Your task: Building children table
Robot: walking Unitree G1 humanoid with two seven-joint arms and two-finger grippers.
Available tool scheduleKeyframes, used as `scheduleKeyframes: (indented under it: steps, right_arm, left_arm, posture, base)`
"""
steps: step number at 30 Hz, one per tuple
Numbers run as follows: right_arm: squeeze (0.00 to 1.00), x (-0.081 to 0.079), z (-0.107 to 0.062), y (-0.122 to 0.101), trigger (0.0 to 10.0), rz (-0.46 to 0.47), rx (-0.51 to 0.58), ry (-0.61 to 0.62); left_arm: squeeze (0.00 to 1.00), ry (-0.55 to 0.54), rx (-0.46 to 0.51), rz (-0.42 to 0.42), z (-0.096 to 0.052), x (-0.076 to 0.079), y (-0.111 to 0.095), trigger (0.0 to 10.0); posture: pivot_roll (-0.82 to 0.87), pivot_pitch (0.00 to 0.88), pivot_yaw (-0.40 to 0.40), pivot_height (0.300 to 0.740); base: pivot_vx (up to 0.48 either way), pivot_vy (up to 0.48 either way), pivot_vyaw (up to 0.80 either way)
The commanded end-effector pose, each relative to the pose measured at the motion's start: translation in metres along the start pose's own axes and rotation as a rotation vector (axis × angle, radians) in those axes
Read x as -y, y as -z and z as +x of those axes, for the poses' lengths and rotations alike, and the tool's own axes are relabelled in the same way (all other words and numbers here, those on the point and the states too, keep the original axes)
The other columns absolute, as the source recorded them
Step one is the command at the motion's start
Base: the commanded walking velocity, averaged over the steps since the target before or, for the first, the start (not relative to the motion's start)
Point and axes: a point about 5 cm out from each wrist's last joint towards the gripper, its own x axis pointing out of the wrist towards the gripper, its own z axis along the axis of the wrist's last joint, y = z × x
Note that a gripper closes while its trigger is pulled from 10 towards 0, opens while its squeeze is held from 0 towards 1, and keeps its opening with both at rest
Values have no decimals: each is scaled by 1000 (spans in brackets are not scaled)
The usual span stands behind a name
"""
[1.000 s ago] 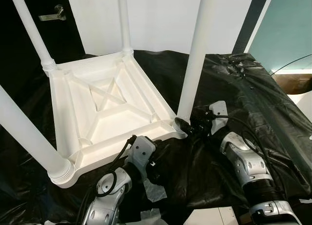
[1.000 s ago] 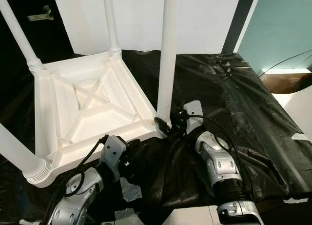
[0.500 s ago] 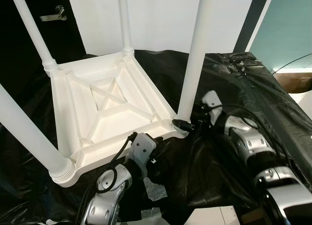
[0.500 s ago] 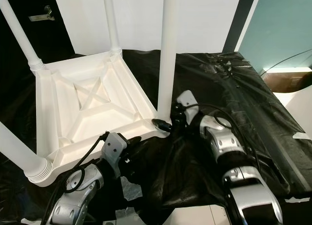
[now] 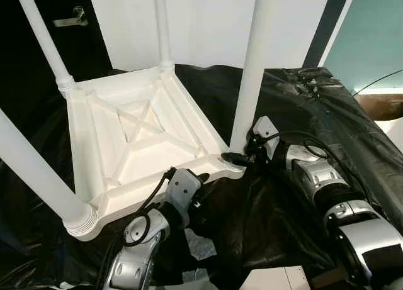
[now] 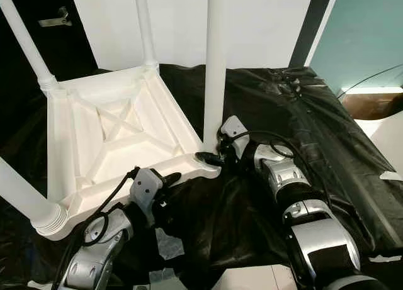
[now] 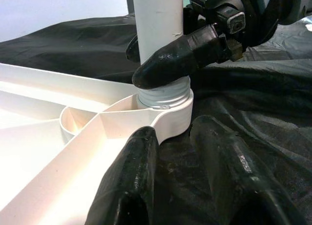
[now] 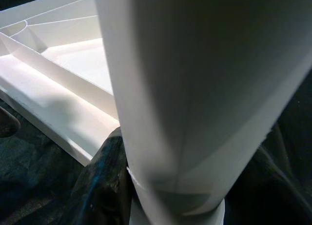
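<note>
The white plastic children's table lies upside down on black sheeting, its four legs pointing up. My right gripper is shut around the threaded base of the near right leg, where it enters the corner socket. In the left wrist view one black finger wraps the front of that leg. My left gripper sits low at the table's front rim just short of that corner, open, with only sheeting between its fingers. The leg looms close in the right wrist view.
Black plastic sheeting covers the work table around the children's table. A white wall stands behind, a dark door with a handle at the far left. A cable and brown floor lie at the right.
My right wrist has turned around the base of the near right leg and the arm has drawn closer to it. The left arm has barely shifted.
</note>
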Motion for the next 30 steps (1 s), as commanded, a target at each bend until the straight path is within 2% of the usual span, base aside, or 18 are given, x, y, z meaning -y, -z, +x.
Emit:
scheduleKeyframes:
  steps: [1, 2, 8, 9, 12, 18, 21, 27, 30]
  right_arm:
    - [0, -1, 1, 0, 0, -19, -12, -17]
    - [0, -1, 1, 2, 10000, -5, -8, -8]
    - [0, -2, 3, 6, 10000, 50, 16, 76]
    - [0, -6, 6, 9, 10000, 58, 17, 122]
    - [0, -9, 7, 10, 10000, 62, 17, 142]
    - [0, -18, 13, 15, 10000, 137, 30, 249]
    - [0, -32, 18, 20, 10000, 238, 41, 378]
    - [0, -47, 23, 20, 10000, 293, 56, 471]
    - [0, -56, 25, 17, 10000, 362, 67, 593]
  left_arm:
    - [0, -105, -12, -6, -1, -5, 2, 10000]
    - [0, -106, -12, -7, -2, -5, 2, 10000]
    - [0, -113, -14, -13, -3, -3, 2, 10000]
    - [0, -116, -15, -17, -4, -3, 3, 10000]
    - [0, -117, -15, -18, -5, -2, 3, 10000]
    - [0, -112, -18, -26, -5, 0, 4, 10000]
    - [0, -97, -18, -33, -4, 3, 4, 10000]
    - [0, -86, -21, -37, -4, 5, 5, 10000]
    - [0, -84, -23, -41, -4, 6, 5, 10000]
  posture:
    - [149, 0, -41, 740]
    - [150, 2, -43, 740]
    - [154, 16, -52, 740]
    - [151, 20, -51, 740]
    - [149, 21, -50, 740]
    - [138, 28, -44, 740]
    - [129, 39, -39, 740]
    - [127, 42, -40, 740]
    - [126, 42, -44, 740]
  base:
    - [0, 0, 0]
    - [0, 0, 0]
    - [0, 0, 0]
    - [0, 0, 0]
    - [0, 0, 0]
    - [0, 0, 0]
    - [0, 0, 0]
    - [0, 0, 0]
    - [0, 0, 0]
